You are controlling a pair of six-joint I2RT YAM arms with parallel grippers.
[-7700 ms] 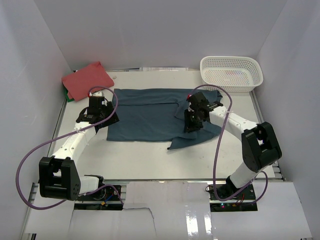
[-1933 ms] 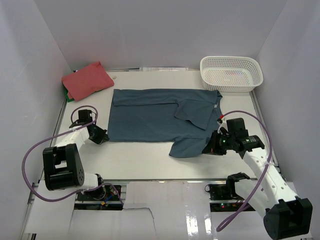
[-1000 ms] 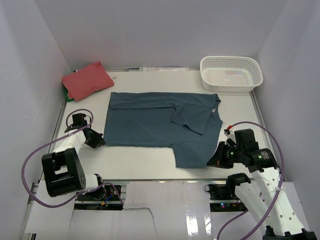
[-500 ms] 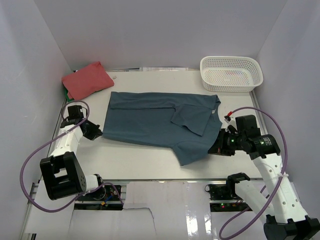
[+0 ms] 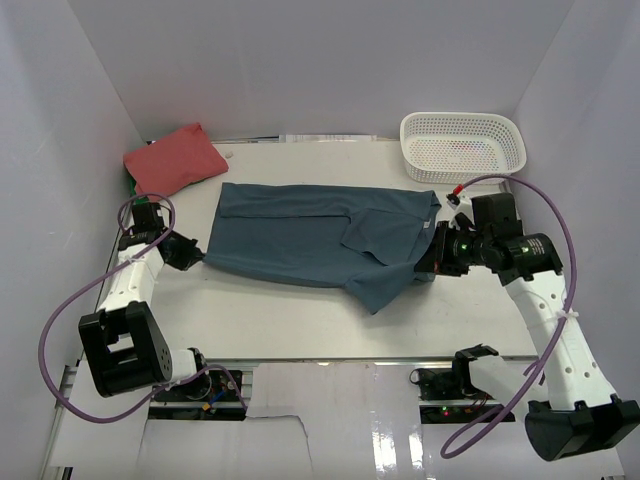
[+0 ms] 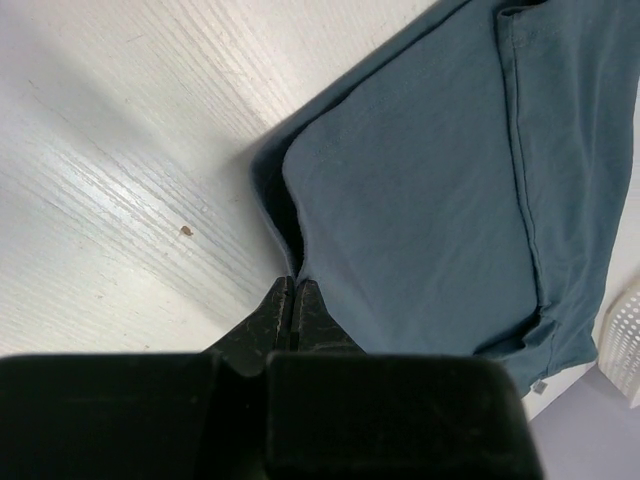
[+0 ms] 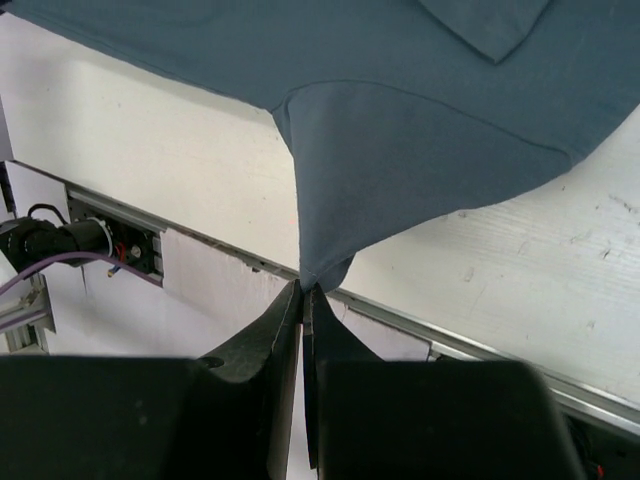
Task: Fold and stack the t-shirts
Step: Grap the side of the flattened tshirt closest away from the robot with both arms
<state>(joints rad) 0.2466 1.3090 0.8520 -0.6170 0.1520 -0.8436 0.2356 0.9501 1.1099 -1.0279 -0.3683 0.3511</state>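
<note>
The dark teal-blue t-shirt (image 5: 300,235) lies spread across the middle of the table, one sleeve folded in over its right half. My left gripper (image 5: 190,254) is shut on the shirt's near left corner, low at the table; in the left wrist view the cloth (image 6: 430,170) runs out from the closed tips (image 6: 296,287). My right gripper (image 5: 430,262) is shut on the shirt's near right corner and holds it off the table. In the right wrist view that cloth (image 7: 420,130) hangs taut from the pinched tips (image 7: 304,290). The coral-red t-shirt (image 5: 175,160) lies folded at the back left.
A white lattice basket (image 5: 463,146) stands at the back right corner. Something green (image 5: 133,187) shows under the red shirt's near edge. White walls close in the table on three sides. The table's near metal edge (image 7: 480,352) shows beyond the right gripper's tips in the right wrist view.
Both grippers have closed on the shirt's near edge. The right one has risen and swung back, lifting its corner; the left has slid slightly farther left.
</note>
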